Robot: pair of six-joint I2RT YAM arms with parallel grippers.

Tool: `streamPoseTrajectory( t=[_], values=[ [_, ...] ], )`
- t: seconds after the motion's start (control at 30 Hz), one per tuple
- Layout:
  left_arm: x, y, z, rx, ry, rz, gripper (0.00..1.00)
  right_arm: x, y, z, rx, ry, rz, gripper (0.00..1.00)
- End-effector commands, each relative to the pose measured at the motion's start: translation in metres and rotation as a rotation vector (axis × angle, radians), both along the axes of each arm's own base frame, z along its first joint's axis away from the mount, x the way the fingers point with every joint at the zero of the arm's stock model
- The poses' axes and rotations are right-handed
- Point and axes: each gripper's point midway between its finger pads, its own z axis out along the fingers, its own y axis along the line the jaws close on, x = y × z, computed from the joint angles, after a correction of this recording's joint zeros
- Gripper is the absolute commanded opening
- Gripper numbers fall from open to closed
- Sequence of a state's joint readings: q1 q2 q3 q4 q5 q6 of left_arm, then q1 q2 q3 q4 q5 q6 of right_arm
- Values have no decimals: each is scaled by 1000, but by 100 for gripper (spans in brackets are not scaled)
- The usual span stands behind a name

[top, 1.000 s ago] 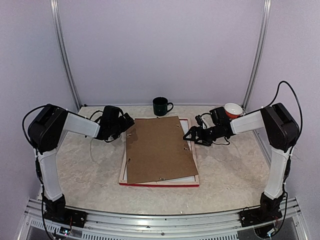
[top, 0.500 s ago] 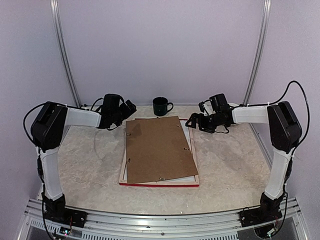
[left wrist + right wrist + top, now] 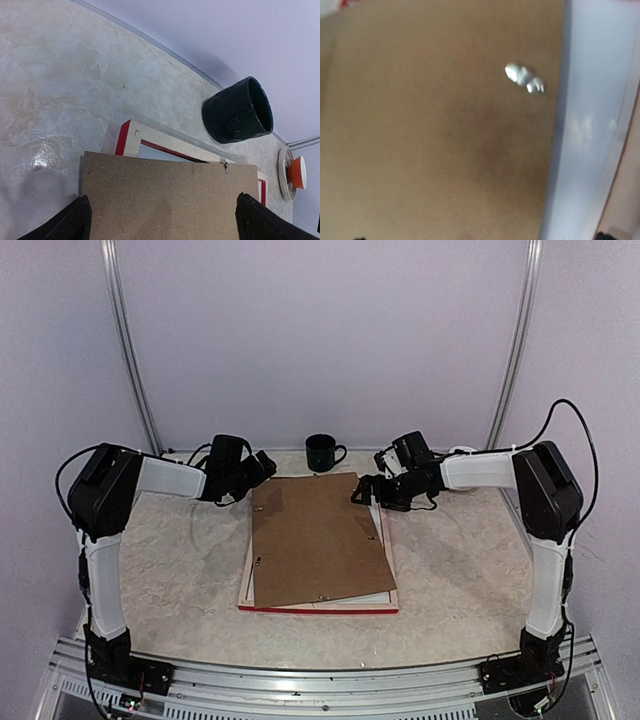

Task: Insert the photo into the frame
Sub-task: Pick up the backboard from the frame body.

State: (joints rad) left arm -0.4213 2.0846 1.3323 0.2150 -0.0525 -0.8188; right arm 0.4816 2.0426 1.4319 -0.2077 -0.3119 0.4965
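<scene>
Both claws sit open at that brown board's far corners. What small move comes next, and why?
Probably close both claws on the far edge of the backing board: the left claw and right claw stand open at its far corners, and it lies crooked over the frame, covering its opening.

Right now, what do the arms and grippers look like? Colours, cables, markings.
Both match. The left arm and right arm have white links between bulky black joint housings. A thin black cable loops loose off each elbow. The left gripper and right gripper are all black, with dark fingers. No markings are legible.
</scene>
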Motion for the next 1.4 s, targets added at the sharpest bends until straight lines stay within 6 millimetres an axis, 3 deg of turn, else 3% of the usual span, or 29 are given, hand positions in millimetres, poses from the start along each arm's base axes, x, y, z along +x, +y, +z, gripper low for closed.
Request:
streamPoseTrajectory(
  t=[0.0, 0.47, 0.67, 1.0, 1.17, 1.37],
  values=[
    [-6, -9, -17, 6, 17, -41, 99, 4, 3, -9, -62, 15, -24, 99],
    [-15, -17, -20, -29, 14, -58, 99, 1, 12, -23, -69, 68, -8, 99],
    [-21, -25, -20, -64, 14, -87, 99, -1, 29, -20, -6, 72, 43, 99],
    [-26, -25, -26, -69, 22, -93, 99, -7, 47, -41, -27, 131, 86, 99],
    [-30, -29, -27, -76, 23, -106, 99, -20, 56, -32, 70, 158, 121, 99],
    [-39, -28, -30, -91, 36, -114, 99, -35, 54, -9, 230, 180, 138, 99]
  ],
)
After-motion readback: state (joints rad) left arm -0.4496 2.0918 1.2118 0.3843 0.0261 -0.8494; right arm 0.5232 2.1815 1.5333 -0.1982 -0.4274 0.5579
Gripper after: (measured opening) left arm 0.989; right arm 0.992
